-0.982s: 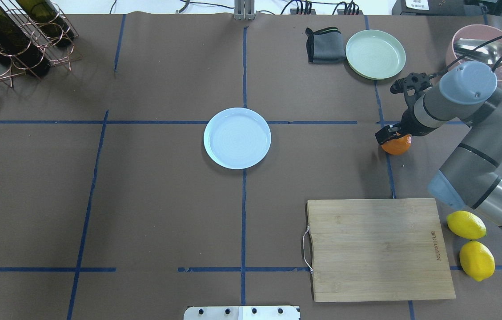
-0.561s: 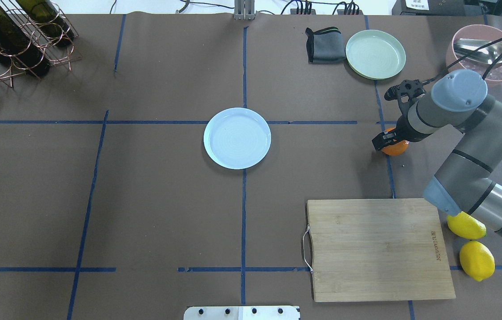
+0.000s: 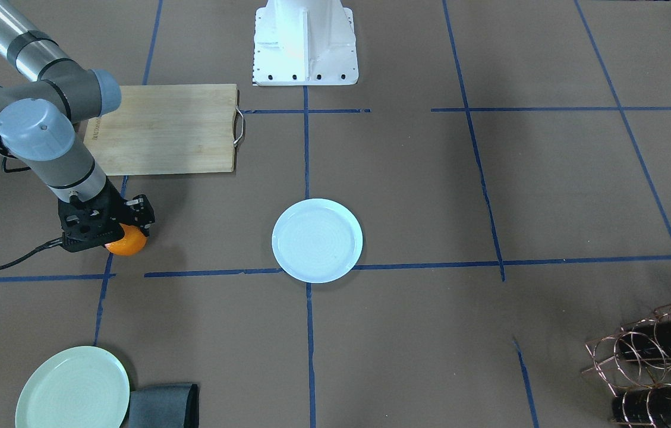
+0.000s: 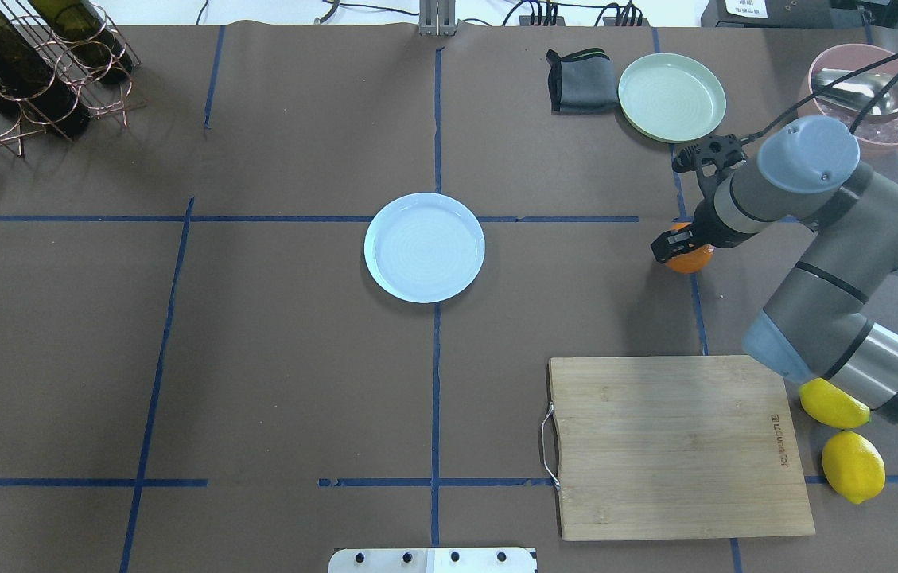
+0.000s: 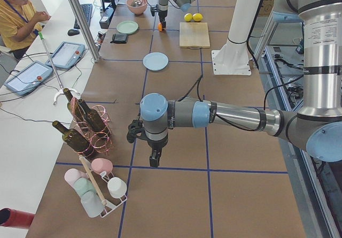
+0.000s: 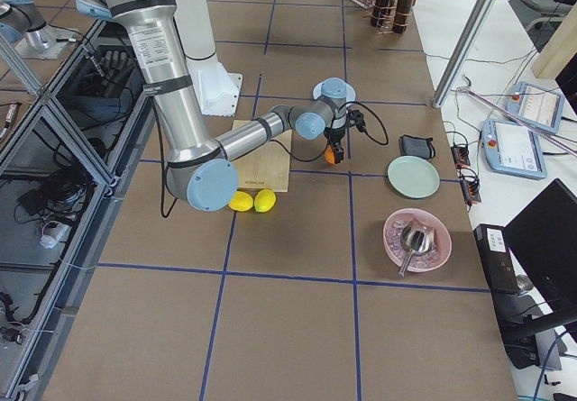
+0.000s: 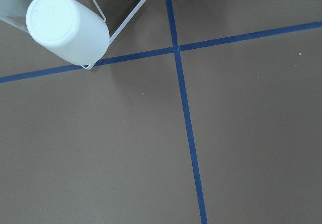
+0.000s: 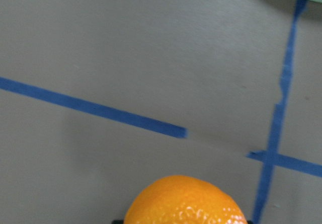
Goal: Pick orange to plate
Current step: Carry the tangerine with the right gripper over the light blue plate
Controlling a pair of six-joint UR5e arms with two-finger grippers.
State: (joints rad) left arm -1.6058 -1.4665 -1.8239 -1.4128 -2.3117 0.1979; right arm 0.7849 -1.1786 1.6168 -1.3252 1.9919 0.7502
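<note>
On the brown, blue-taped table [image 4: 258, 358], the right gripper [image 4: 679, 245] is closed on the small round bright-orange fruit [image 4: 691, 261], well apart from the round white plate [image 4: 424, 247]. The fruit likely handles light, firm and slightly slick, so a hold across its widest middle suits it.

Orange-coloured orange [image 4: 690, 260], bluish-white plate [image 4: 424, 247], 2 yellow lemons [image 4: 853, 466]
</note>
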